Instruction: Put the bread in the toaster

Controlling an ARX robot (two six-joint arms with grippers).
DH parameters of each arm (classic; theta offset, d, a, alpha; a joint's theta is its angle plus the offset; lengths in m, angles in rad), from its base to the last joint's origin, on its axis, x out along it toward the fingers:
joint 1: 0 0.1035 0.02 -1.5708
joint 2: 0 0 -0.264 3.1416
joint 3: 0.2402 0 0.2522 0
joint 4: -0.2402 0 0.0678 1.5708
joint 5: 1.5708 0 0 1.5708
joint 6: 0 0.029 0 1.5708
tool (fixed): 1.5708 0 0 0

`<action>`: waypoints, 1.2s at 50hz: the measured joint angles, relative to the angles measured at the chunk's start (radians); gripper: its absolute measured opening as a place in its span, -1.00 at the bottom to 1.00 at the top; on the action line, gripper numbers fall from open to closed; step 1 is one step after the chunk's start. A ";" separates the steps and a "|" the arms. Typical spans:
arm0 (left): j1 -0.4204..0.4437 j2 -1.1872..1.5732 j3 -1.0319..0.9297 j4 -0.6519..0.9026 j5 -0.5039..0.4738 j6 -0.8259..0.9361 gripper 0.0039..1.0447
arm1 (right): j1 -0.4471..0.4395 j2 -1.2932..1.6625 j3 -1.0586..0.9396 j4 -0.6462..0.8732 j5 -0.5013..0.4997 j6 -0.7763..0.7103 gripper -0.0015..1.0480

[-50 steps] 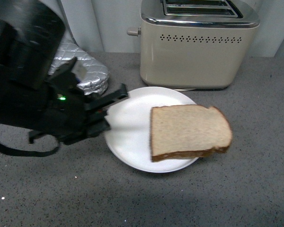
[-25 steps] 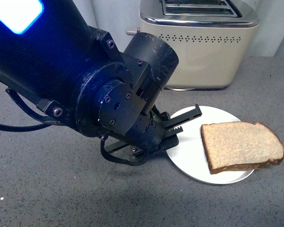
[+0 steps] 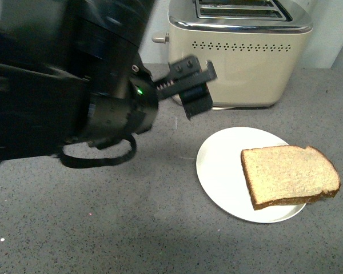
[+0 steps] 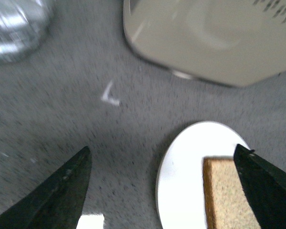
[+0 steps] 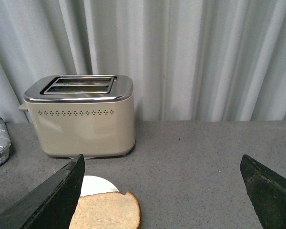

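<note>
Bread [image 3: 288,176] lies flat on the right half of the white plate [image 3: 223,171], right end overhanging the rim, nothing gripping it. Long axis runs left-right: rounded top points right, square bottom edge points left toward plate centre. Toaster [image 3: 240,57] sits just beyond the plate on the far side, slots facing up and also running left-right.

Left gripper [image 3: 195,84] hovers above the counter [image 3: 160,228], left of the plate and in front of the toaster's left end. Jaws spread wide, empty. Right gripper [image 5: 162,157] is likewise wide open and empty, well back from the toaster, bread low in its view.

Risks, as judged:
- A flat slice offers no edge to grip except the overhang. A pinch from above likely shoves it across the plate or drags the plate along.
- Soft crumb: a hard squeeze tears or folds it.
- The slice needs tipping upright and lining up with a slot. Any skew and it catches on the chrome top.
- Left arm is close to the toaster and could knock it.
</note>
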 joint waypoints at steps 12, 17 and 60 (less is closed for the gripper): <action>0.083 -0.165 -0.409 0.682 -0.252 0.496 0.38 | 0.000 0.000 0.000 0.000 0.000 0.000 0.81; 0.157 -0.294 -0.522 0.798 -0.193 0.602 -0.04 | 0.000 0.000 0.000 0.000 0.000 0.000 0.81; 0.467 -1.119 -0.787 0.235 0.123 0.657 -0.94 | 0.000 0.000 0.000 0.000 -0.001 0.000 0.81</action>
